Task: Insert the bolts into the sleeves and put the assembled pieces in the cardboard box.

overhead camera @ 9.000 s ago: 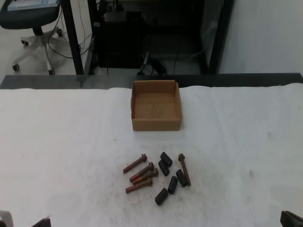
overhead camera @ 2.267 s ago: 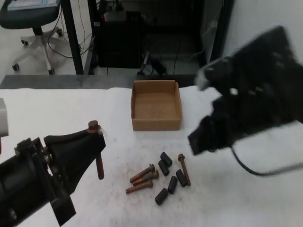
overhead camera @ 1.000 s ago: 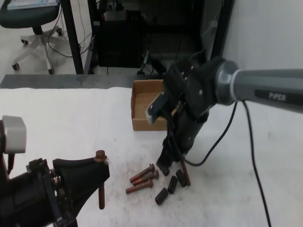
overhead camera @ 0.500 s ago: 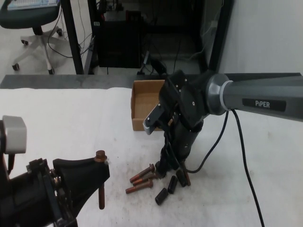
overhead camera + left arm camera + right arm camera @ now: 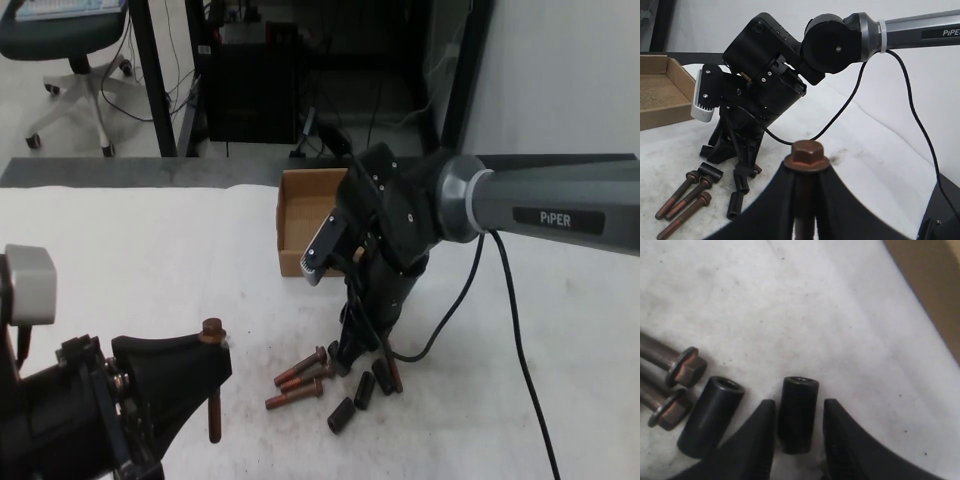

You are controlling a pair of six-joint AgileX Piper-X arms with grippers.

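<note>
My left gripper [image 5: 213, 385] hangs low at the near left, shut on a rusty bolt [image 5: 211, 330] held upright, head up [image 5: 807, 152]. Three more bolts [image 5: 300, 370] lie together on the white cloth, and another bolt [image 5: 393, 372] lies to the right among several black sleeves [image 5: 341, 415]. My right gripper [image 5: 799, 403] is down on the cloth at the pile, open, its fingers [image 5: 757, 435] straddling one black sleeve [image 5: 799, 416] with thin gaps on both sides. A second sleeve [image 5: 710, 416] and two bolt heads [image 5: 687, 366] lie beside it. The cardboard box [image 5: 298, 262] stands behind the pile.
The right arm [image 5: 400, 215] stands in front of the box and hides its right half. Its cable [image 5: 470, 290] loops down to the cloth. White cloth [image 5: 130, 260] covers the bench. An office chair [image 5: 70, 50] and black frames stand beyond the far edge.
The right arm swung in from the right and came down over the sleeves, settling around one. The left arm took a bolt from the pile and has held still for the last second.
</note>
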